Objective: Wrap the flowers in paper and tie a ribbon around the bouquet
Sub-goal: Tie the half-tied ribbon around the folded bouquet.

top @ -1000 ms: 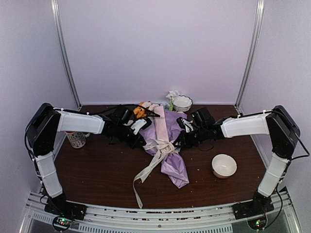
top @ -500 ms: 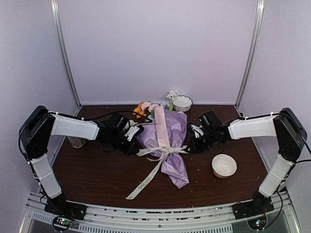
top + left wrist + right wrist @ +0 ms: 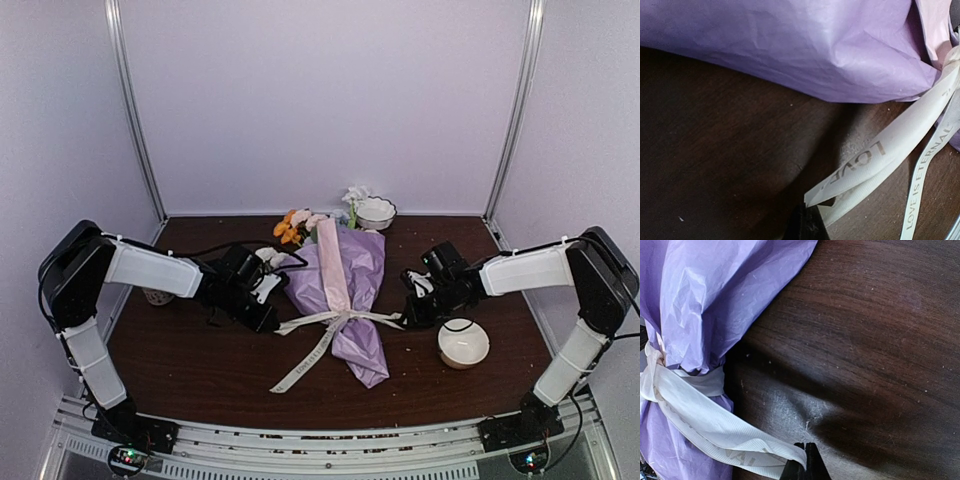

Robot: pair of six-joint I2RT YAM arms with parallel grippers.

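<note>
The bouquet (image 3: 347, 290) is laid flat on the table (image 3: 190, 360), between the two pairs of jaws, with its narrow end toward the arm bases. The flowers (image 3: 293, 225) are seen at the far, wide end, where they come out of the paper (image 3: 362, 258). The ribbon (image 3: 335, 320) is passed around the waist of the cone and is crossed there in a first knot.

The left gripper (image 3: 807, 225) is closed narrowly on a fold of the ribbon; the purple paper is beyond and above its jaws, and a loose printed tail is hung to the right of them. The right gripper (image 3: 805, 465) is also closed narrowly, on the other end of the ribbon, which is led away from the jaws up and to the left, to the tied waist.

The step in hand is judged to be the tying: the wrapping seems done, and the knot is drawn out sideways from both ends. For the next move, an equal pull away from the bouquet is probably needed, so that the cone is not dragged to one side. After that, a second crossing would be required, and one end must be released and taken again.
</note>
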